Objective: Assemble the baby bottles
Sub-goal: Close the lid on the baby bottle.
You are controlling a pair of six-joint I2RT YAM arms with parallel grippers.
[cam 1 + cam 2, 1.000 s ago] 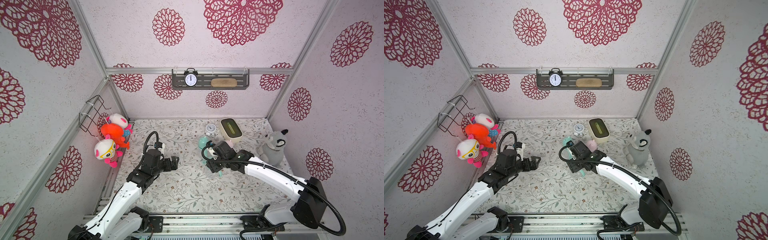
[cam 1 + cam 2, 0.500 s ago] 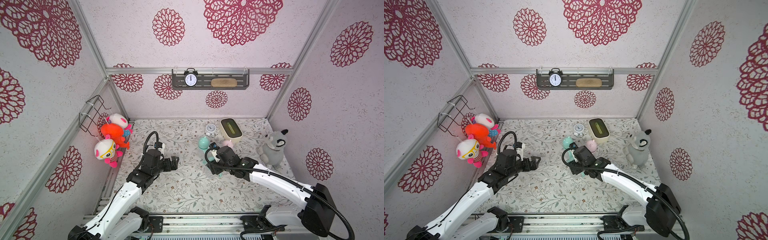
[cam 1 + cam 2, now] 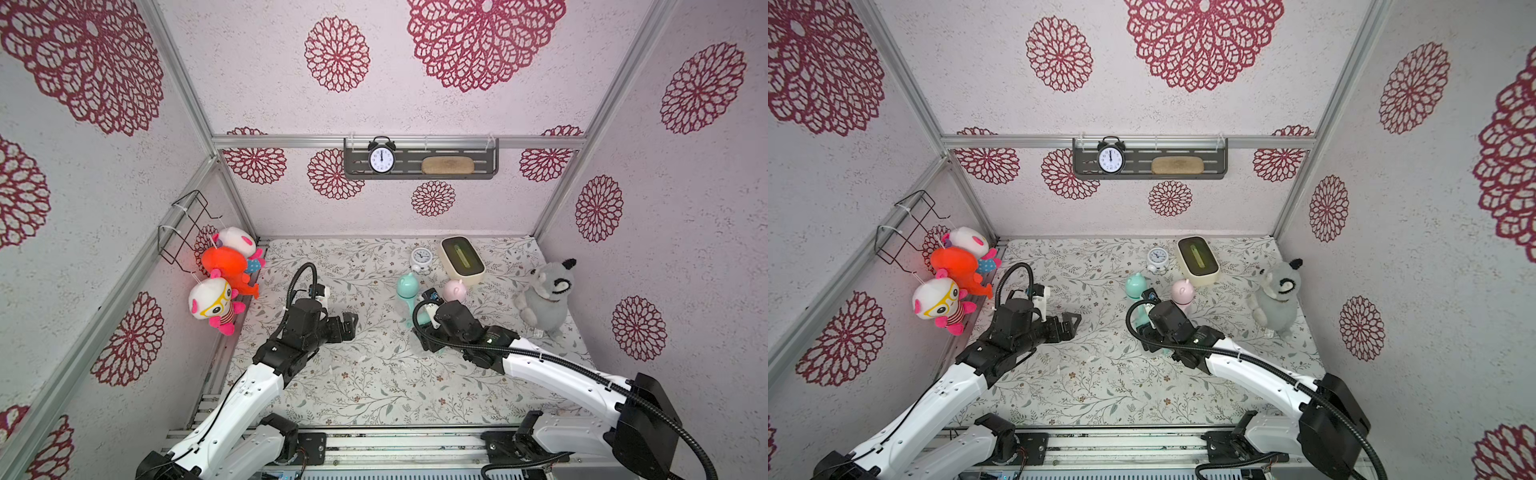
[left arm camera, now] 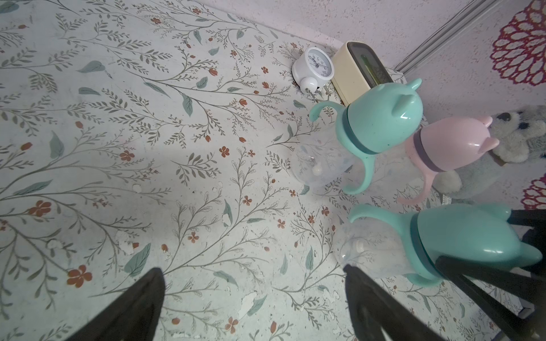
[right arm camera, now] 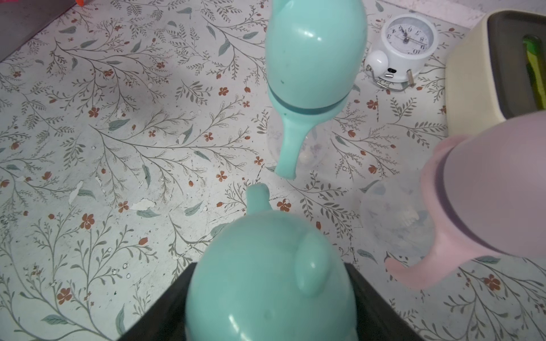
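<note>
Mint bottle (image 5: pixel 260 283), capped and upright, is clamped at its dome by the right pincer (image 5: pixel 270 265) — near the pink bottle (image 5: pixel 487 192). Left pincer (image 4: pixel 252 270) gapes wide, well apart.

A white alarm clock (image 3: pixel 421 258) stands just beside a cream box (image 3: pixel 462 260) at the back of the floral mat (image 3: pixel 365 374). A grey plush (image 3: pixel 544 293) sits nearby. A black clock (image 3: pixel 381 159) and a tan pad (image 3: pixel 447 165) rest on the wall shelf (image 3: pixel 484 166).

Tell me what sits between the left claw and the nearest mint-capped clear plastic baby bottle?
Nothing: only bare floral table cover separates the open left claw from that mint-capped baby bottle, shown in both top views and the left wrist view.
</note>
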